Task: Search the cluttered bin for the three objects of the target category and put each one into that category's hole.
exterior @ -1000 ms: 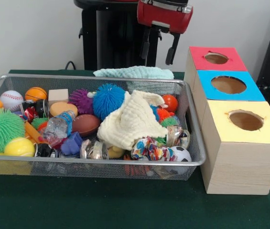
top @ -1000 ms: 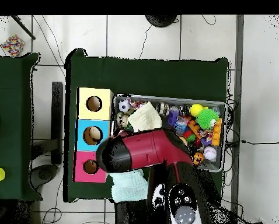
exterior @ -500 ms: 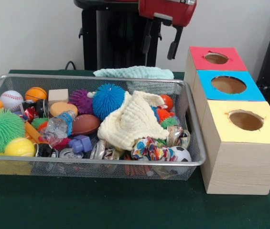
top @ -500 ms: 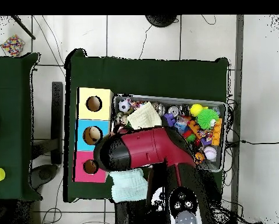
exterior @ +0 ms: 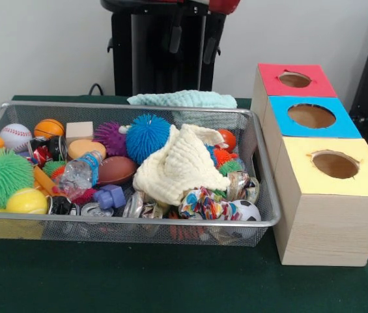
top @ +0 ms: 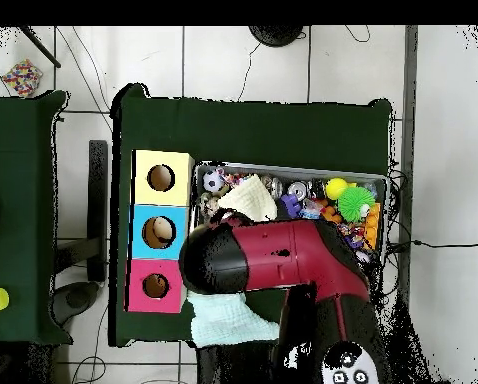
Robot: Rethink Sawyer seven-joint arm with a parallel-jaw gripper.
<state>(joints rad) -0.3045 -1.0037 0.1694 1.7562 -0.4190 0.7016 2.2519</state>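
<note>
Black gripper (exterior: 192, 42) fingers hung apart and empty at the frame top, so we judged every target lay below and nearer the camera in the silver wire-mesh bin (exterior: 170, 224), left of the wooden colour-topped hole boxes (exterior: 324, 163).

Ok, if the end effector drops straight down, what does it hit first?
Most likely the things in the bin by the cream cloth, towards the far rim. The open end effector hangs above the bin, though depth is unclear.
</note>
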